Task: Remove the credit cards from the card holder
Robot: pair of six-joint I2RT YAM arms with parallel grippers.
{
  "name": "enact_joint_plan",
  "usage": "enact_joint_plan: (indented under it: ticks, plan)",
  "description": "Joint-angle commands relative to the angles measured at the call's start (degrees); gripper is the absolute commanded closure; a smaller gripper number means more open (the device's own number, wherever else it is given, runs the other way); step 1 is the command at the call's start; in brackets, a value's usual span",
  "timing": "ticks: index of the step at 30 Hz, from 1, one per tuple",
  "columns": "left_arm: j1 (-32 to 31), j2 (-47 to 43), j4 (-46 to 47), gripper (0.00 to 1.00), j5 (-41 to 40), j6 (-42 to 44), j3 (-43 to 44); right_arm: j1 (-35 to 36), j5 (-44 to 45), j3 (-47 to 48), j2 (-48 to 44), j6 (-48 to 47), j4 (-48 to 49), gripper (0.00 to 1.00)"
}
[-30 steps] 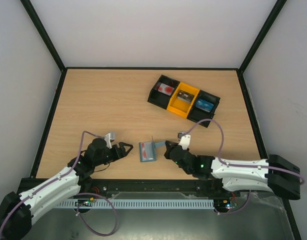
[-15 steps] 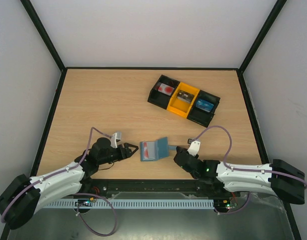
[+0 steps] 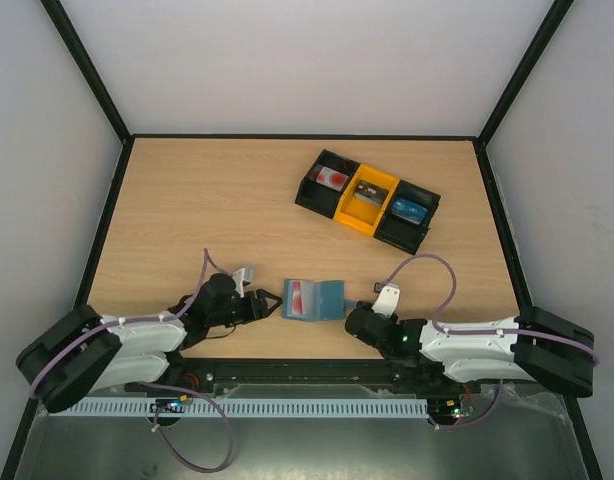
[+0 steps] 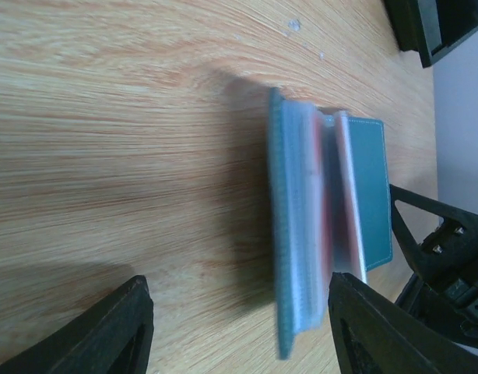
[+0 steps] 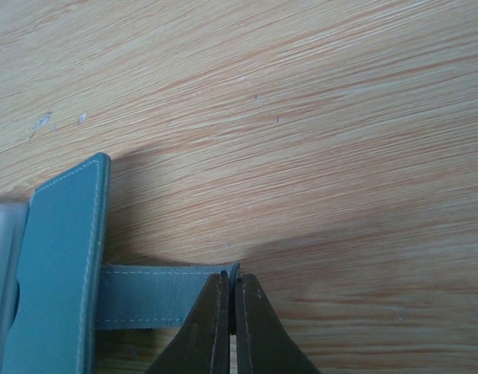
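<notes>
The dusty-blue card holder lies open on the table near the front edge. A white card with red marks shows in its left half. My right gripper is shut on the holder's closing tab, pinching its end at table level; the holder's flap lies to the left of it. My left gripper is open and empty just left of the holder. In the left wrist view its gripper has the holder's near end between its spread fingers, not touching.
A black-and-yellow three-bin tray stands at the back right. It holds a white-and-red card, a dark grey card and a blue card. The table's front edge is close to both grippers.
The holder's right flap, upright a second ago, now lies flat, open to the right. My right gripper drew back with the tab. My left gripper moved right, closer to the holder.
</notes>
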Motion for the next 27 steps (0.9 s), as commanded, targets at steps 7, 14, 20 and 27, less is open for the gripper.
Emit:
enact_joint_plan:
  ticks: [7, 14, 20, 27]
  plan:
    - [-2.0, 10.6, 15.5, 0.43, 0.8, -1.6, 1.6, -0.3, 0.5, 0.0, 1.4, -0.6, 2.8, 0.98]
    - [-2.3, 18.2, 22.6, 0.49, 3.0, -2.9, 2.5, -0.3, 0.6, -0.4, 0.8, -0.7, 2.6, 0.98]
    - [-2.5, 20.6, 26.6, 0.63, 4.1, -4.0, 2.5, -0.3, 0.3, -0.3, 0.9, -1.5, 2.9, 0.98]
    - [-2.8, 18.2, 25.2, 0.97, 3.0, -3.7, 2.4, -0.3, -1.6, 1.4, 0.1, -3.5, 1.9, 0.95]
